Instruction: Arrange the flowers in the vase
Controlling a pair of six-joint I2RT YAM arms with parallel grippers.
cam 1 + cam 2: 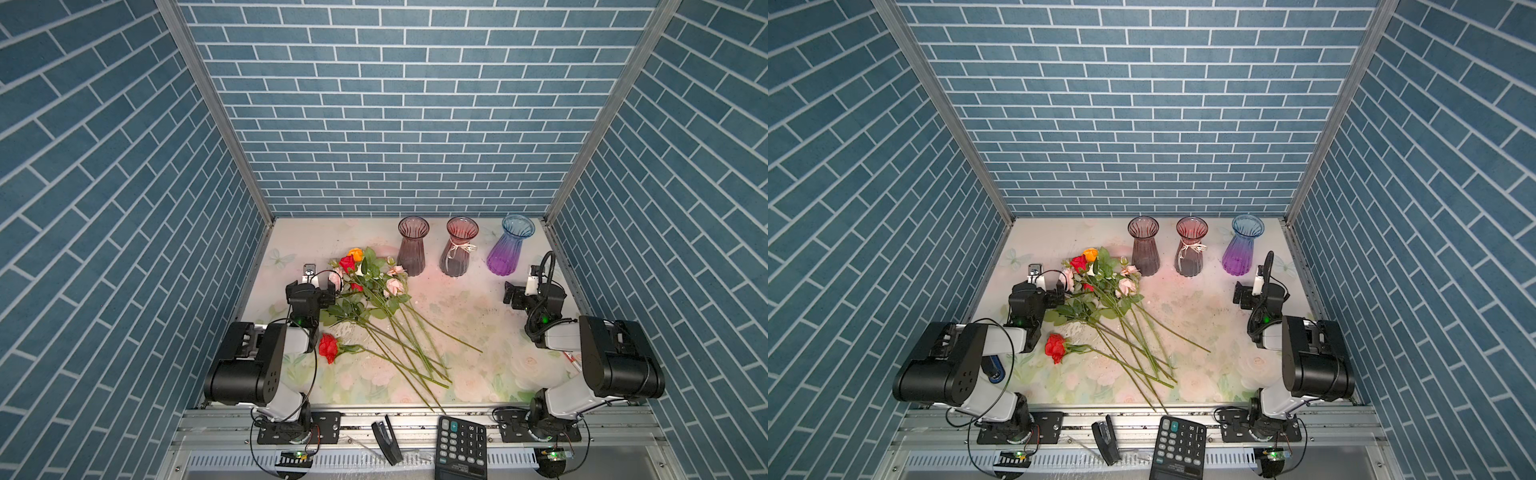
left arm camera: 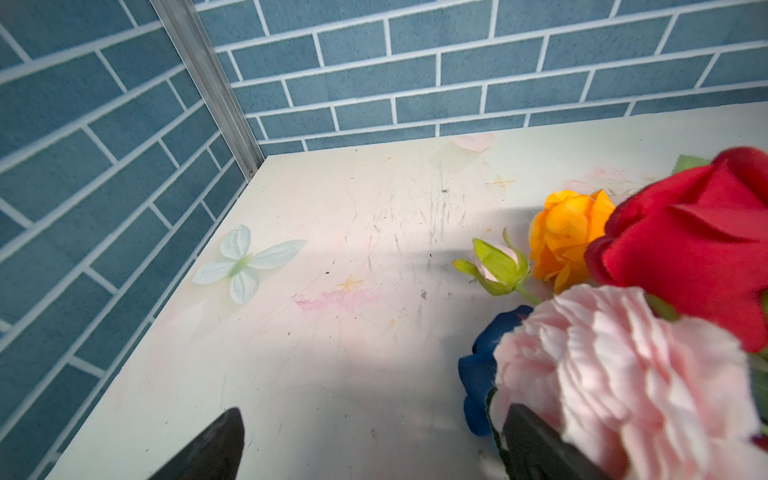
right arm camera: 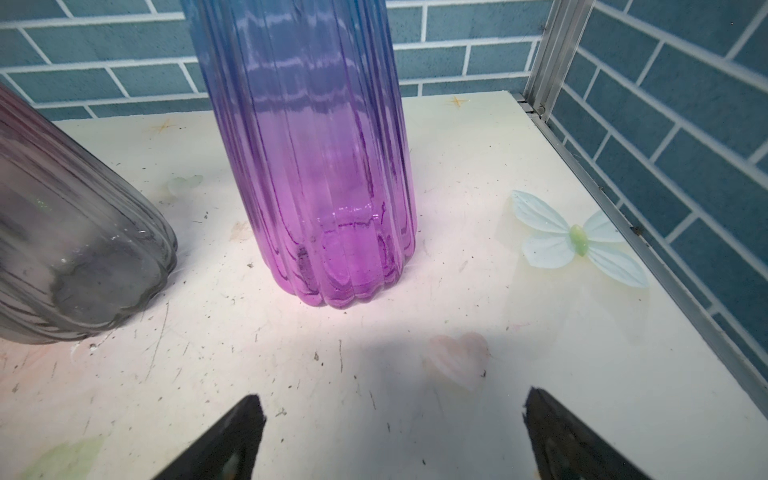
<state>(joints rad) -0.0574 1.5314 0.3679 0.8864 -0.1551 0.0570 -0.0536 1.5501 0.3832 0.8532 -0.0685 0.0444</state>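
The flowers (image 1: 365, 286) (image 1: 1100, 286) lie in a loose bunch on the left of the table, stems fanning toward the front. One red rose (image 1: 328, 348) lies apart, nearer the front. Three glass vases stand at the back: a grey-purple vase (image 1: 412, 249), a pink vase (image 1: 459, 249) with a twine bow, and a blue-to-purple vase (image 1: 509, 249) (image 3: 324, 166). My left gripper (image 1: 311, 286) (image 2: 374, 415) is open beside the blooms, one finger against a pink bloom (image 2: 623, 374) and a blue one (image 2: 482, 361). My right gripper (image 1: 515, 295) (image 3: 393, 397) is open and empty, short of the blue-to-purple vase.
Blue brick-pattern walls close in the table (image 1: 457, 332) at the back and both sides. A calculator (image 1: 461, 444) and a black stapler (image 1: 386, 440) sit on the front rail. In the left wrist view, a red rose (image 2: 685, 249), an orange rose (image 2: 569, 237) and a bud (image 2: 498, 266) lie beyond the pink bloom.
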